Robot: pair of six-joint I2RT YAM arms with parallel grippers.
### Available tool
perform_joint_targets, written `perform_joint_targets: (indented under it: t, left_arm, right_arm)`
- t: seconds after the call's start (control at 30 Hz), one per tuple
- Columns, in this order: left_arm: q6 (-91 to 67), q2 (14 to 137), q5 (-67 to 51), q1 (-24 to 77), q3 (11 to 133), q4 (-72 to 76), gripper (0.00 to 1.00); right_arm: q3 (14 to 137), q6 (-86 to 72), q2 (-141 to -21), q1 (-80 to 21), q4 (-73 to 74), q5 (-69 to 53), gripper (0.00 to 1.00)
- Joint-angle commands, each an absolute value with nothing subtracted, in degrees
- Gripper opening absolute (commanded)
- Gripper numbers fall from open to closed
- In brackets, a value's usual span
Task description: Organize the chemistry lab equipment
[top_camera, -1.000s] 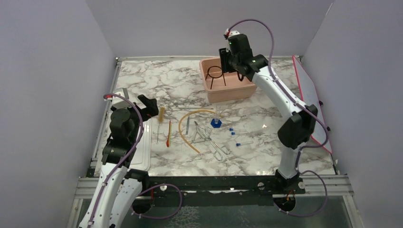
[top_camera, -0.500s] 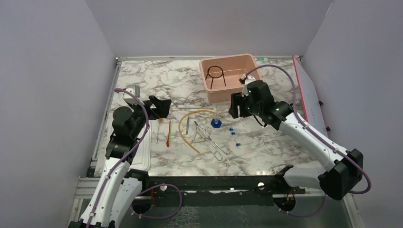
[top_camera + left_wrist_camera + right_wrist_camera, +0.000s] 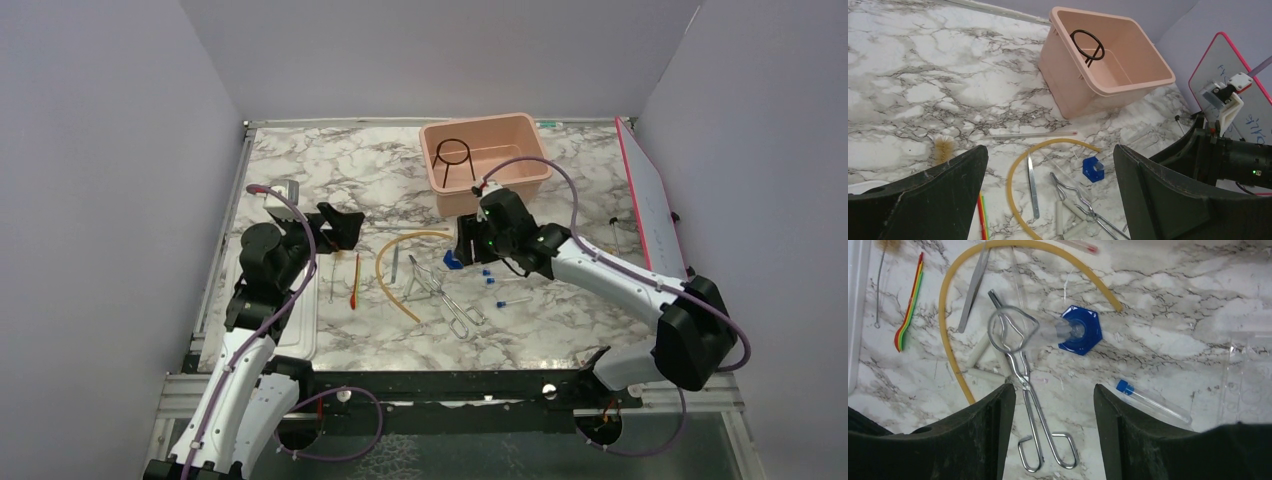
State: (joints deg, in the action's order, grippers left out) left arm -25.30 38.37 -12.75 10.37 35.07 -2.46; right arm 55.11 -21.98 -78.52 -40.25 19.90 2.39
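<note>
One tub [image 3: 1068, 85]; one ring stand [image 3: 1087, 46]; one rubber tube [image 3: 942, 305]; one pair of tongs [image 3: 1018, 365]; one spatula [image 3: 973, 292]; one rod [image 3: 910, 305]; one brush [image 3: 944, 149]; one blue base [image 3: 1080, 330].

We see a white marble-patterned worktop [image 3: 340, 170] with grey veins, closed in by plain pale grey walls on its left, far and right sides. A pink plastic tub [image 3: 1058, 75] stands upright near the far edge, right of the middle, open side up. A flat white lid [image 3: 300, 330] lies along the left edge, by the near left corner. A whiteboard [image 3: 650, 200] with a pink frame and faint blue writing lies along the right edge.
</note>
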Motion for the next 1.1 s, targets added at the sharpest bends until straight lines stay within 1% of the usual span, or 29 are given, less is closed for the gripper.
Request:
perform_joint_targets:
  t: [0.0, 0.17, 0.4, 0.53, 0.6, 0.73, 0.87, 1.07]
  left_arm:
    - [-25.5, 37.7, -14.7, 10.5, 34.2, -0.3, 0.99]
    - [-25.7, 38.4, -15.4, 10.4, 34.4, -0.3, 0.99]
    - [-26.3, 38.9, -15.9, 10.5, 34.4, -0.3, 0.99]
    - [-26.4, 38.6, -15.9, 10.4, 34.2, -0.3, 0.99]
    - [-26.4, 38.7, -16.0, 10.4, 34.3, -0.3, 0.99]
    - [-26.6, 38.7, -16.1, 10.4, 34.2, -0.3, 0.99]
    - [-27.0, 38.8, -16.4, 10.5, 33.9, 1.1, 0.99]
    - [-27.2, 39.6, -17.4, 10.5, 33.9, 1.3, 0.99]
  right_arm:
    - [60.0, -23.5, -82.1, -42.3, 16.4, 8.6, 0.62]
    - [62.0, -22.9, -84.5, -43.0, 15.1, 10.2, 0.58]
    - [65.0, -22.0, -87.9, -43.0, 14.9, 13.3, 0.5]
    - [65.1, -21.0, -87.9, -43.0, 13.3, 13.2, 0.41]
    - [65.1, -20.7, -87.6, -43.0, 13.0, 12.9, 0.35]
    - [64.3, -21.1, -86.9, -43.0, 12.8, 13.4, 0.27]
    - [63.7, -21.0, -85.6, -43.0, 12.3, 12.0, 0.25]
    - [63.3, -21.4, -82.8, -43.0, 11.8, 9.4, 0.24]
